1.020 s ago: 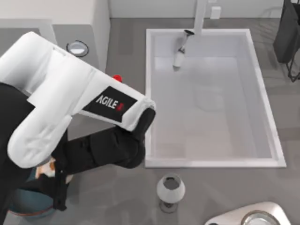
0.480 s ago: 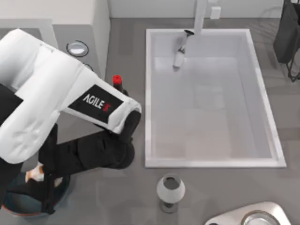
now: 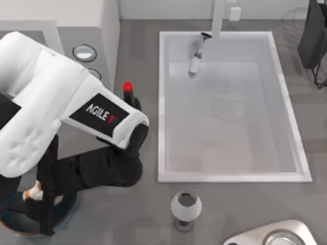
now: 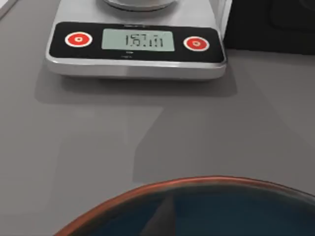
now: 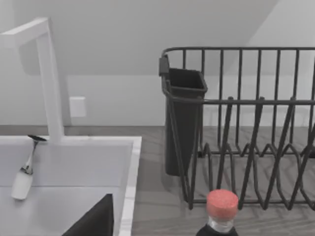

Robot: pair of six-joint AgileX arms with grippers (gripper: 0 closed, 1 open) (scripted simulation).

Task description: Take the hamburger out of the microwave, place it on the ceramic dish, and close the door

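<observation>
One hamburger (image 3: 34, 192) sits between the left gripper (image 3: 37, 200) fingers, held over the ceramic dish (image 3: 65, 209), lower left; arm shifted leftward since earlier.

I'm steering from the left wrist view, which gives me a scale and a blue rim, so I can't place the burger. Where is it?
Observer: In the top view, the hamburger is at the left gripper, over the ceramic dish at the table's lower left.
Operator: Is anything near the dish that I might clip?
Observer: A grey-white goblet stands to its right, well apart from it, in front of the sink.
Operator: And by the microwave?
Observer: A dark bottle with a red cap stands between the microwave and the sink.
</observation>
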